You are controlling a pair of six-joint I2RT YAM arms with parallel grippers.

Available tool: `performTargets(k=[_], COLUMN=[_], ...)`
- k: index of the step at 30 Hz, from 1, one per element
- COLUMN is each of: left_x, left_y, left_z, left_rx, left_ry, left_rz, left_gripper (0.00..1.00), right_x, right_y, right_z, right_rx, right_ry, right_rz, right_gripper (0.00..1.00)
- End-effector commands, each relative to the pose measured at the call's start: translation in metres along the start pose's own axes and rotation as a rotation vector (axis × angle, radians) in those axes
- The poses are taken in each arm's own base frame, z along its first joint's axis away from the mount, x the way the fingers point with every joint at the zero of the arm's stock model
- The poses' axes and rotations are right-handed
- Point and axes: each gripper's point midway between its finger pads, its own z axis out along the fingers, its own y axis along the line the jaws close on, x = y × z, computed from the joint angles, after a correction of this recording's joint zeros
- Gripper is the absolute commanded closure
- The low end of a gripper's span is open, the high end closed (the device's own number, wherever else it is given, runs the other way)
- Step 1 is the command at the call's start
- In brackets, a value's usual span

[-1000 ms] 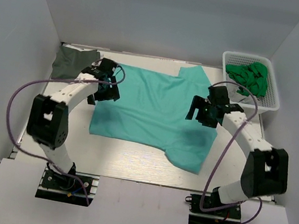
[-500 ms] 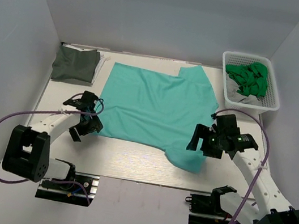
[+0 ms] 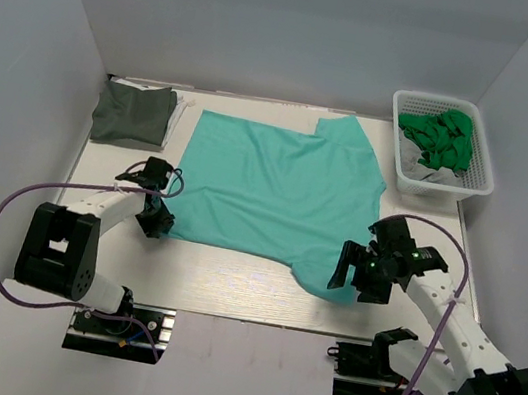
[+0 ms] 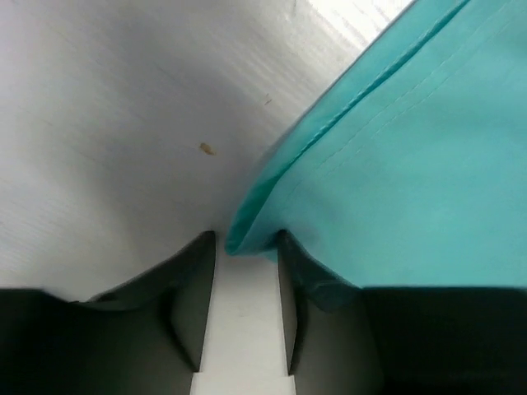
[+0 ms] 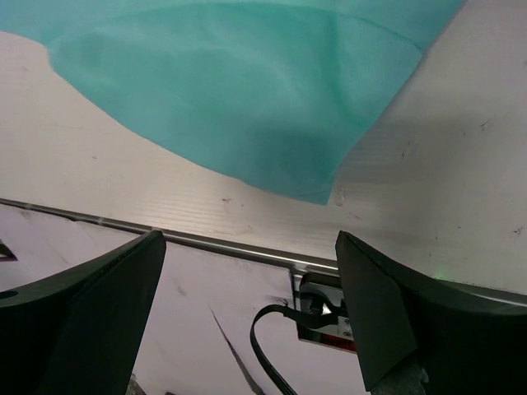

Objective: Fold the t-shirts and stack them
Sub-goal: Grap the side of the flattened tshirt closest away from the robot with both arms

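One teal t-shirt (image 3: 275, 189) is lying spread, one grey t-shirt (image 3: 134, 113) folded; left gripper (image 3: 160, 225) is straddling the teal corner, jaws slightly parted; right gripper (image 3: 355, 280) jaws gaping.

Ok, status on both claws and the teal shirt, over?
Left claw open, straddling teal shirt near-left corner. Right claw open wide at near sleeve. Shirt flat, unfolded. Nothing blocking.

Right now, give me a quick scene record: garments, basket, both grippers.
teal t-shirt: spread flat, centre
grey shirt: folded, far-left corner
basket: far right, holds green clothes
left gripper: jaws narrowly apart around the teal t-shirt's near-left hem corner
right gripper: wide open, above the near-right sleeve
folding: not started
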Motion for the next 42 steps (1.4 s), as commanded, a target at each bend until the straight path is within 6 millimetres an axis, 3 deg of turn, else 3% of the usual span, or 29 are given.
performTargets(k=[1, 4, 5, 8, 11, 16, 21, 24, 25, 28, 31, 34, 37, 42], left_x=[0.008, 0.01, 0.009, 0.008, 0.011, 0.006, 0.003, 0.002, 0.001, 0.002, -0.003, -0.006, 0.005, 0.025], left_y=[-0.013, -0.014, -0.015, -0.019, -0.016, -0.018, -0.024, -0.028, -0.029, -0.029, -0.031, -0.026, -0.014, 0.013], left_z=[0.013, 0.013, 0.011, 0.008, 0.01, 0.004, 0.0, -0.002, -0.004, -0.007, -0.018, -0.035, -0.049, -0.06], left_rx=[0.067, 0.08, 0.088, 0.111, 0.104, 0.119, 0.133, 0.142, 0.149, 0.157, 0.157, 0.139, 0.111, 0.055], left_ry=[0.031, 0.045, 0.038, 0.035, 0.041, 0.026, 0.025, 0.02, 0.014, 0.02, 0.02, 0.009, 0.039, 0.077], left_rz=[-0.003, 0.008, 0.007, 0.014, 0.024, 0.042, 0.041, 0.048, 0.047, 0.048, 0.048, 0.027, 0.03, -0.004], left_gripper=[0.72, 0.89, 1.0, 1.0, 1.0, 1.0, 1.0, 1.0, 1.0, 1.0, 1.0, 1.0, 1.0, 1.0], right_x=[0.012, 0.012, 0.014, 0.009, -0.007, 0.006, 0.021, 0.017, 0.013, 0.004, 0.012, 0.034, 0.053, 0.061], right_y=[-0.009, -0.012, -0.015, -0.02, -0.011, -0.017, -0.013, 0.004, 0.013, 0.02, 0.024, 0.019, 0.01, 0.011], right_z=[0.01, 0.02, 0.023, 0.031, 0.04, 0.058, 0.059, 0.053, 0.047, 0.035, 0.021, 0.002, -0.016, -0.034], right_rx=[0.053, 0.069, 0.087, 0.138, 0.107, 0.123, 0.091, -0.001, -0.046, -0.05, -0.036, 0.013, 0.071, 0.094], right_ry=[0.057, 0.055, 0.066, 0.052, -0.003, 0.047, 0.084, 0.061, 0.029, 0.008, 0.076, 0.194, 0.268, 0.288], right_rz=[0.005, -0.002, 0.003, 0.017, 0.015, 0.019, 0.011, 0.002, -0.02, -0.028, 0.007, 0.061, 0.1, 0.165], right_gripper=[0.1, 0.1, 0.1, 0.1, 0.1, 0.13, 0.24, 0.55, 0.74, 0.95, 1.0, 1.0, 1.0, 1.0])
